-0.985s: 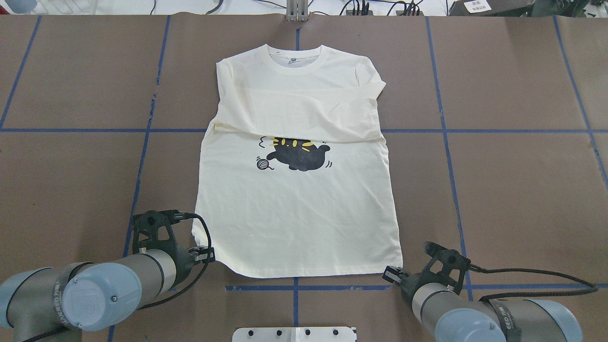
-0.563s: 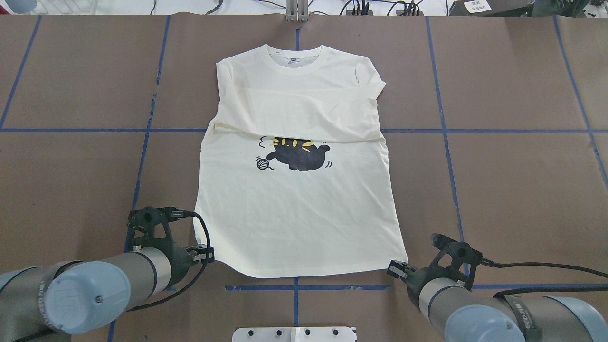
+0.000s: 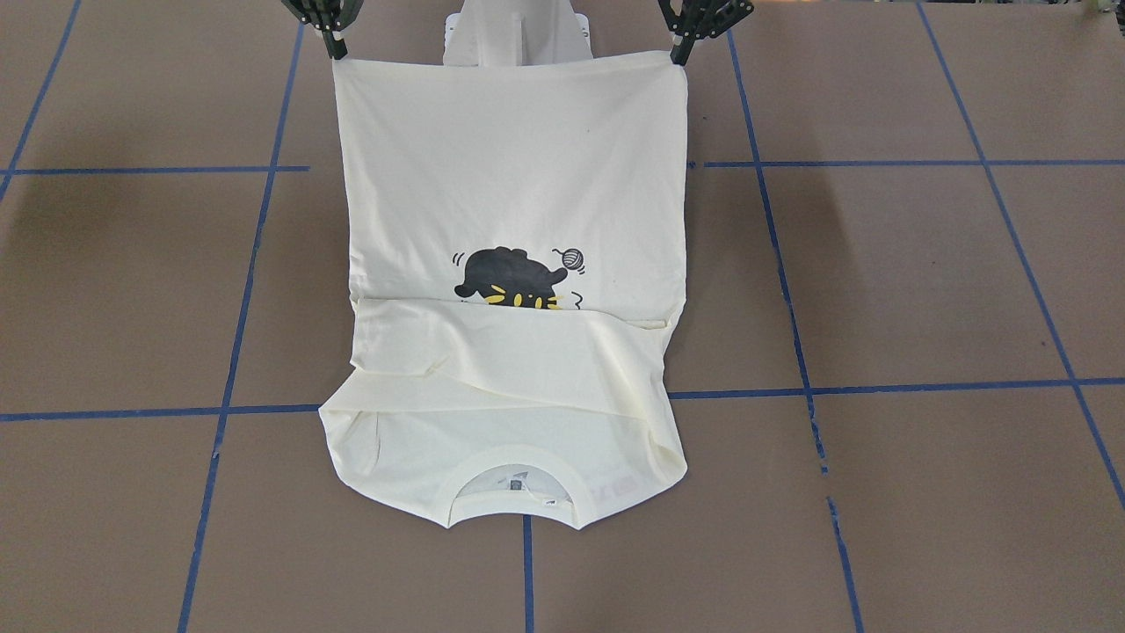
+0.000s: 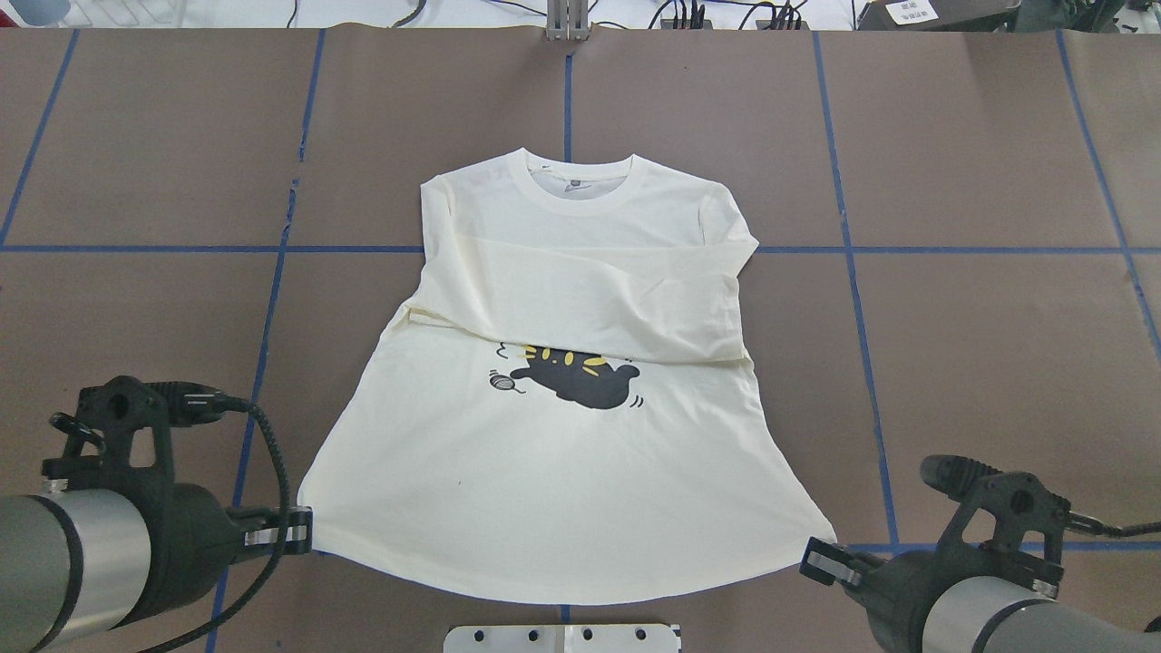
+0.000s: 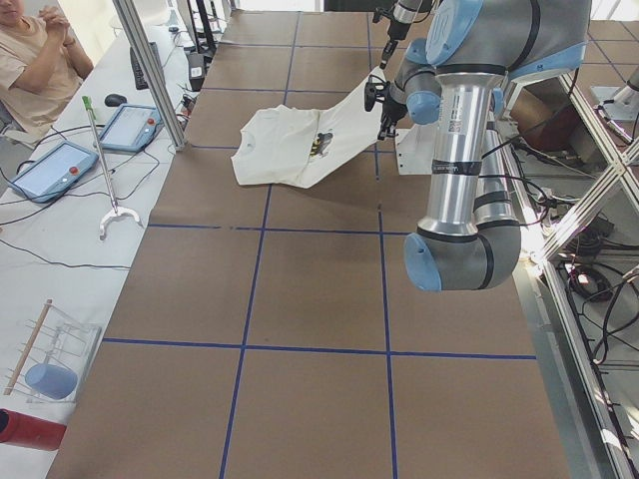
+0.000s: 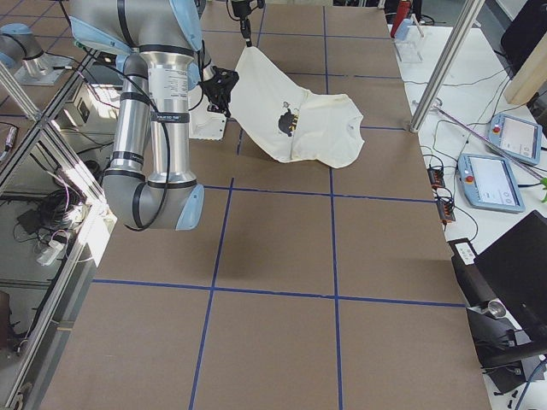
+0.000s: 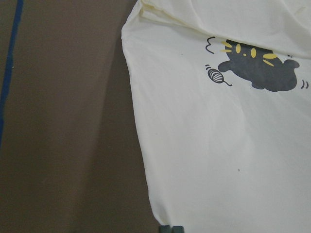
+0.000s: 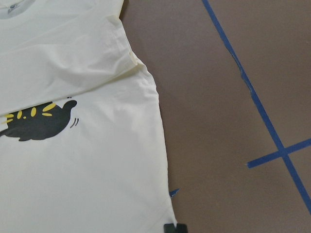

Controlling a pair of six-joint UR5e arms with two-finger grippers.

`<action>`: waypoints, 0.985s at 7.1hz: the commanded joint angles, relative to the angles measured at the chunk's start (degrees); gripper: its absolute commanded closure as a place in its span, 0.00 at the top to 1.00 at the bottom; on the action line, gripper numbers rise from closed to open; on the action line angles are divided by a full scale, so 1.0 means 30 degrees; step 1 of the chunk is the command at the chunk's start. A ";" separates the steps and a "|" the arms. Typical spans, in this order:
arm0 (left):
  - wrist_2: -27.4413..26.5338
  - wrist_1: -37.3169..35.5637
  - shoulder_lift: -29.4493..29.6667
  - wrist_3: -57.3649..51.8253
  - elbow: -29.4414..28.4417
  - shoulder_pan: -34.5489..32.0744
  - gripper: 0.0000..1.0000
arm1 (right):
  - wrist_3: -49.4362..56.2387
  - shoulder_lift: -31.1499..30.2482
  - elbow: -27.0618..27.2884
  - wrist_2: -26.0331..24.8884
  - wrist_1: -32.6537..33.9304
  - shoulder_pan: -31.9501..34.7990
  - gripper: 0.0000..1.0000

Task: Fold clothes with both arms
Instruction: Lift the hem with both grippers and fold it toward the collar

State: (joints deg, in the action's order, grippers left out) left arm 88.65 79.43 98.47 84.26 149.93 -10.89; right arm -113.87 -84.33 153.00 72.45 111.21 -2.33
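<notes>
Left arm [image 4: 73, 562]: silver-grey tube entering at the overhead view's lower left, over the near table edge
Left gripper [image 4: 295, 532]: fingers pressed together on the T-shirt's near hem corner on that side, holding it above the table
T-shirt [image 4: 562, 508]: cream, print side up, in the middle of the table between the two grippers; the hem is stretched taut between them and raised, and in the side views the cloth slopes down from there to the far end, which lies on the table
Cat print [image 4: 580, 383]: black with yellow marks, mid-shirt, its far edge tucked under the fold
Shirt body: folded across the chest in a flat band
Collar [image 4: 580, 177]: lying flat at the far end
Right gripper [image 4: 819, 561]: fingers pinched on the opposite hem corner, at about the same height
Right arm [image 4: 989, 626]: entering at the lower right
Table [image 4: 998, 363]: brown surface crossed by blue tape lines [image 4: 136, 248]
White base plate [image 4: 562, 638]: at the near edge, just below the raised hem
</notes>
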 commanded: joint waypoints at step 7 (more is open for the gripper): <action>0.1475 0.2946 0.6522 -0.9396 -1.1872 -0.9081 0.00 | 0.7338 0.7453 -0.9616 0.4386 -0.0380 1.0846 0.00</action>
State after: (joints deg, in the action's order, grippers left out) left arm 93.01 82.09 117.21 57.37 121.33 -36.01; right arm -94.25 -64.05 130.53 85.04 112.83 26.38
